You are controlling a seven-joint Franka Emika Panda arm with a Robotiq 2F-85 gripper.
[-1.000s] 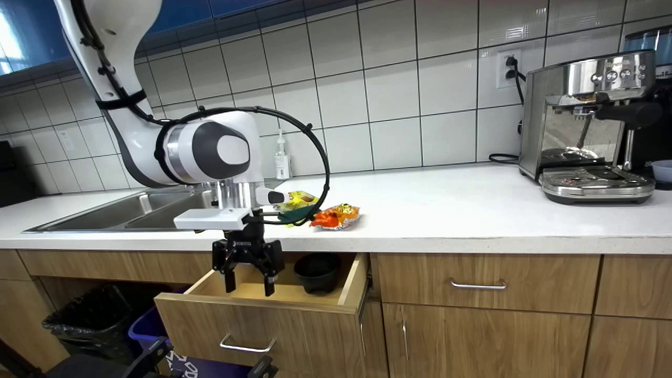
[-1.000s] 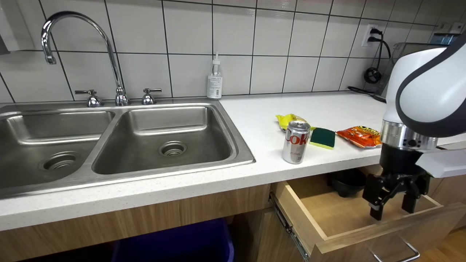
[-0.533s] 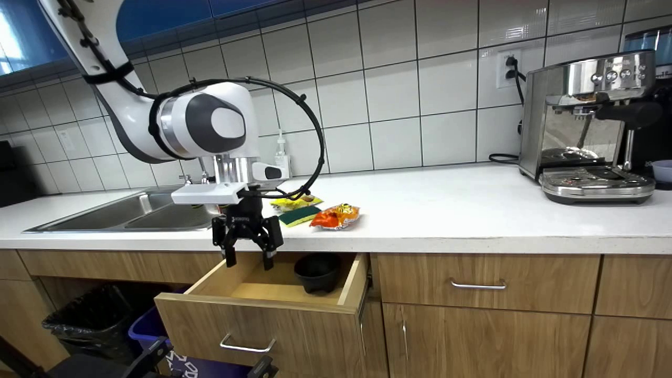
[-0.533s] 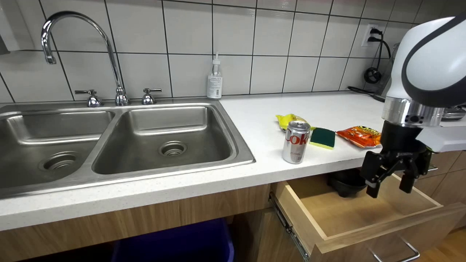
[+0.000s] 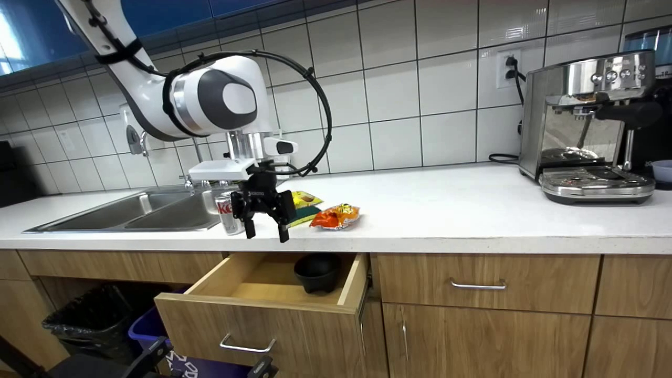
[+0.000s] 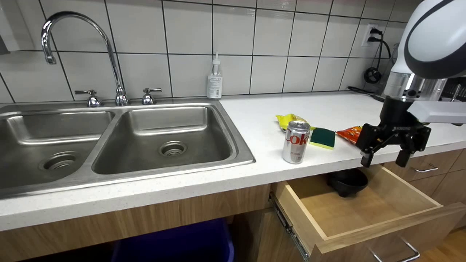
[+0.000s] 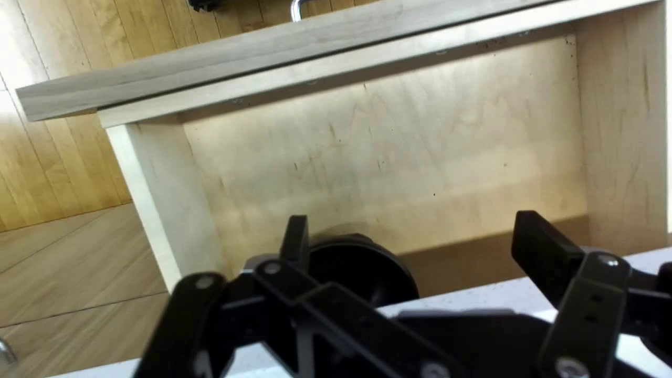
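hovering over drawer [image 6: 367, 210] with gripper [image 6: 384, 162] spread, vacant; looks between grips; should skirt counter [image 6: 258, 112] if reaching for far bowl [image 6: 348, 182].

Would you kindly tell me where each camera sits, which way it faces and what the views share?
An exterior view: before the cabinets, facing the tiled wall, open drawer and espresso machine; part of the arm and the open gripper show.
An exterior view: in front of and above the sink, looking down across the counter; part of the arm and the gripper show.
Wrist view: behind the gripper, looking down past its fingers into the drawer with the black bowl.
Both exterior views share the soda can and sponge.
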